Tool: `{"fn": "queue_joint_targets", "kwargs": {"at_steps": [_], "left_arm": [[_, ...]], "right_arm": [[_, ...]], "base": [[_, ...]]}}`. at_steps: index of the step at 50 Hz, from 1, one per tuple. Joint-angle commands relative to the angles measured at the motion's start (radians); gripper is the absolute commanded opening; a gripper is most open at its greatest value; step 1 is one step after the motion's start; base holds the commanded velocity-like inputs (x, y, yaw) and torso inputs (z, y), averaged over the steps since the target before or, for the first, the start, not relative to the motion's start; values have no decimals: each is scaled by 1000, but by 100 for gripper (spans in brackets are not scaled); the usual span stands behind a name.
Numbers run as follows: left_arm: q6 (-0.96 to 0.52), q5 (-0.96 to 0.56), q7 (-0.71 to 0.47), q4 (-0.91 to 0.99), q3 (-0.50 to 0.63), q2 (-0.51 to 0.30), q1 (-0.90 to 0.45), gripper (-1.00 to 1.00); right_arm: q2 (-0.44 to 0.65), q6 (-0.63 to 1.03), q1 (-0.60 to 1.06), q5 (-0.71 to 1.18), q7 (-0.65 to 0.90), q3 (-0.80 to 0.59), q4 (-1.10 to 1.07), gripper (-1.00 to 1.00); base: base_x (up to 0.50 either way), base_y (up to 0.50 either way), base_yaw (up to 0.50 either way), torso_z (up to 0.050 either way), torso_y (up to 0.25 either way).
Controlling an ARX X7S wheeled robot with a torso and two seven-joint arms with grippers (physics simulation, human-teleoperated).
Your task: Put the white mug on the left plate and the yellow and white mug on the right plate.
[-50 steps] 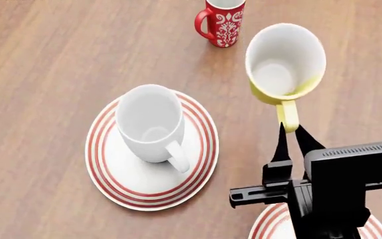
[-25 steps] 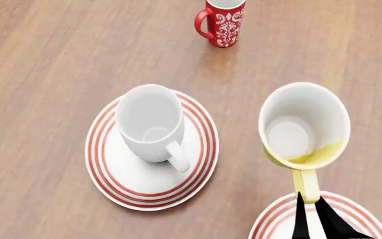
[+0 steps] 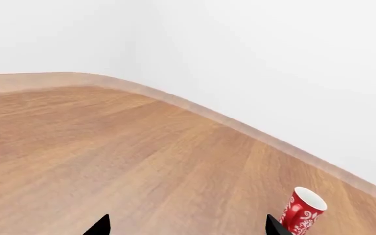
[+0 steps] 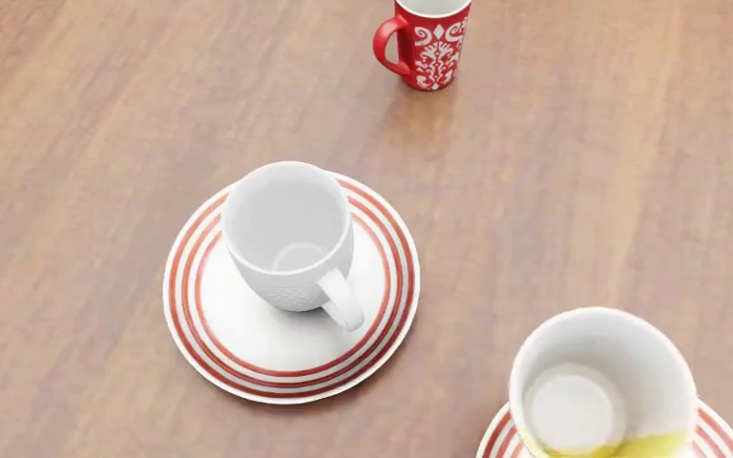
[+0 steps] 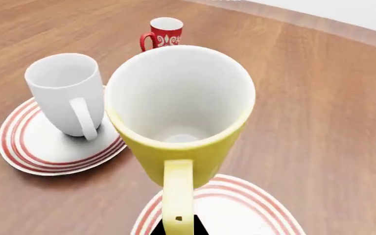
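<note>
Yellow shows only as a sliver on the yellow and white mug (image 4: 605, 386) in your head view, where its lower part and handle are cut off by the frame edge; you mostly look down into its white inside. It sits over the far rim of the right plate (image 4: 499, 437), of which only two small arcs of red rings peek out. Your right wrist view gives more: the mug upright above the plate (image 5: 253, 203), its yellow handle running toward the camera, and the right gripper (image 5: 176, 226) pinching that handle between dark fingertips (image 5: 196, 228) barely visible at the frame edge. Whether the mug's base touches the plate you cannot tell, since the mug body hides it.

You can see the white mug (image 4: 289, 236) standing upright on the left plate (image 4: 201, 315), handle toward you. A red patterned mug (image 4: 424, 40) stands well apart on the wooden table (image 4: 99, 114), its top cropped.

Your left gripper (image 3: 184, 226) shows only two black tips, spread wide over bare wood, with the red mug (image 3: 301, 211) near one tip.
</note>
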Motion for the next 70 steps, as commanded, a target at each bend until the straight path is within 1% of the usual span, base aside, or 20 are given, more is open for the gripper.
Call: {"fn": "queue_joint_targets", "kwargs": {"at_steps": [1,9,14,16,21,24,27,34,45,57,70], "left_arm": [[1,-10,-6,-11,-4,-4,-10,100],[2,2,-3,-8,7,-2,-6,100],[4,2,-2,-8,7,-4,-2,100],[3,3,-3,-9,8,-5,-1,100],[5,-1,-5,-1,5,-10,6,100],[2,-7,-9,0,5,-12,5,100],[1,-9,-11,0,4,-13,4,100],[3,-10,-10,-4,6,-15,2,100],[2,-16,-14,-8,8,-18,-5,100],[4,-7,-11,-14,18,-16,-6,100],[10,-17,-16,-1,7,-25,9,100]], "right_arm": [[-2,-169,-170,-59,2,-16,16,-100],[-56,-267,-193,-90,-57,-32,113,-100],[-100,-285,-196,-102,-102,-16,140,-100],[-153,-271,-198,-119,-155,12,135,-100],[-358,-249,-198,-187,-373,127,127,-100],[-425,-242,-196,-202,-447,177,116,-100],[-458,-249,-194,-215,-480,195,127,-100],[-477,-285,-198,-199,-499,217,164,-100],[-477,-322,-198,-143,-500,254,223,-100],[-437,-335,-142,-133,-473,197,323,-100],[-413,-357,-109,-115,-462,173,411,-100]], "base": [[0,0,0,0,0],[0,0,0,0,0],[0,0,0,0,0],[0,0,0,0,0],[0,0,0,0,0],[0,0,0,0,0],[0,0,0,0,0],[0,0,0,0,0],[0,0,0,0,1],[0,0,0,0,0],[0,0,0,0,0]]}}
